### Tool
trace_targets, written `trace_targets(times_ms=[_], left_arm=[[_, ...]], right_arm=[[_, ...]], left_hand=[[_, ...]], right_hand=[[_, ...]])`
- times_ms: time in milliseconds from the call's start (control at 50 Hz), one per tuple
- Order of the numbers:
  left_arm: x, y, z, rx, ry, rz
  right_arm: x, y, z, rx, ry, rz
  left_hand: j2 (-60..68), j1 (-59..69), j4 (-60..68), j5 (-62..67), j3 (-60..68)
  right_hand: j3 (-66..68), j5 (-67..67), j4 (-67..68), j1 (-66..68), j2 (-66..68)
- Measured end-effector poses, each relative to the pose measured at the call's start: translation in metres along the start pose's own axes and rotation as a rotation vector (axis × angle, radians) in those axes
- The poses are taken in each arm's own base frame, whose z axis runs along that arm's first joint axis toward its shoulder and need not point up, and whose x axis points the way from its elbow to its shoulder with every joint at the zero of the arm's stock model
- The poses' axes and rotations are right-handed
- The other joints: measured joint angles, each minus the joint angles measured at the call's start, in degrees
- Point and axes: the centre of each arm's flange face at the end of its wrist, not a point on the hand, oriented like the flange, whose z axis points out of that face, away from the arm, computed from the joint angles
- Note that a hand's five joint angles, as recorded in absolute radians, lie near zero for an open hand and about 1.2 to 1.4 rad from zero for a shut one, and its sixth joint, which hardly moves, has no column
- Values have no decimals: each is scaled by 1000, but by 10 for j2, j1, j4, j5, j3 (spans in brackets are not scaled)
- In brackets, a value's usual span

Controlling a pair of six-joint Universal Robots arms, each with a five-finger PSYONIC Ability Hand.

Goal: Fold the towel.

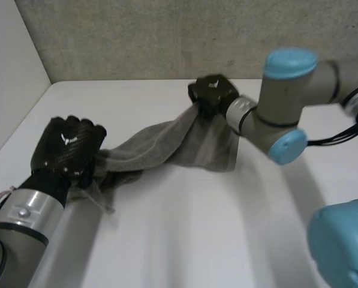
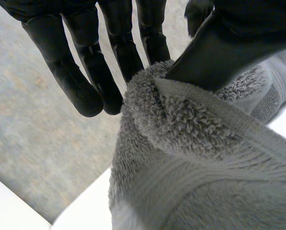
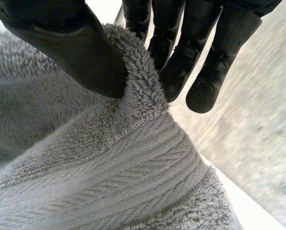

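A grey towel (image 1: 167, 144) hangs stretched between my two hands above the white table (image 1: 202, 228), sagging in the middle. My left hand (image 1: 68, 147) holds its near-left end, thumb and fingers pinched on the bunched terry edge (image 2: 181, 124). My right hand (image 1: 211, 93) holds the far end, farther back toward the wall. In the right wrist view its thumb (image 3: 80, 52) presses the towel's hem (image 3: 138, 91) against the fingers (image 3: 176, 67). A loose corner (image 1: 101, 198) droops below the left hand.
A grey concrete wall (image 1: 167, 36) runs behind the table's far edge. A pale side wall (image 1: 11, 72) stands to the left. The right arm's elbow (image 1: 286, 102) hangs over the table's right part.
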Motion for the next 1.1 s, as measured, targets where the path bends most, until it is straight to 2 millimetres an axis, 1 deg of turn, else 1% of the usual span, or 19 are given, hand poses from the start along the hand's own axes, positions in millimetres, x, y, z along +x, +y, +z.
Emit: trace_targets(times_ms=[40,100,120,180,240,320,420,500,600,660,700,780,820,860,880,940,980,1040,1100], left_arm=[[-3,-6,4,23,-14,-2],[-11,-18,13,68,-46,-5],[-12,-19,14,74,-50,-6],[-20,-33,21,118,-79,-8],[-27,-45,25,156,-100,-8],[-33,-57,30,192,-116,-5],[-37,-63,37,197,-120,-1],[-35,-49,47,132,-98,1],[-25,-18,66,4,-48,2],[-16,6,86,-90,-7,7],[-13,16,99,-127,9,18],[-12,21,125,-136,16,59],[-15,14,139,-109,4,88],[-25,-7,158,-31,-34,126],[-28,-12,162,-11,-45,132],[-46,-55,179,145,-126,159],[-58,-86,184,259,-185,166],[-75,-130,182,435,-272,162],[-81,-147,176,523,-310,150]], right_arm=[[6,-19,-10,18,12,0],[21,-56,-38,44,45,-9],[23,-61,-43,47,51,-12],[34,-95,-81,70,89,-45],[37,-119,-115,88,115,-94],[32,-138,-152,82,131,-188],[23,-136,-174,0,116,-314],[18,-115,-172,-112,74,-395],[14,-72,-152,-282,14,-470],[14,-38,-129,-387,7,-517],[16,-23,-114,-418,22,-541],[24,-12,-82,-387,104,-583],[32,-16,-66,-325,174,-602],[46,-33,-45,-191,306,-617],[49,-38,-42,-161,334,-617],[67,-70,-29,41,499,-594],[76,-95,-30,179,587,-560],[84,-136,-46,375,670,-499],[83,-151,-60,452,669,-473]], left_hand=[[0,0,0,0,0],[0,0,0,0,0],[0,0,0,0,0],[0,0,0,0,0],[0,0,0,0,1],[0,0,0,0,1],[0,0,0,0,1],[0,0,0,0,1],[0,0,0,0,1],[0,0,0,0,1],[0,0,0,0,1],[0,0,3,0,1],[0,0,5,0,2],[0,0,5,0,2],[0,0,5,0,2],[0,0,5,1,2],[0,0,5,1,2],[0,0,5,3,2],[4,0,5,7,2]], right_hand=[[0,0,0,0,0],[1,0,1,0,0],[1,0,1,0,0],[2,0,1,0,0],[2,0,1,0,0],[6,0,1,0,0],[7,0,1,0,1],[7,0,1,0,1],[7,0,1,0,1],[7,0,1,0,1],[7,0,1,0,1],[7,3,1,0,1],[7,4,1,0,1],[7,6,1,0,1],[7,6,1,0,1],[7,6,1,0,1],[7,6,1,0,1],[7,7,1,0,1],[7,8,1,0,1]])
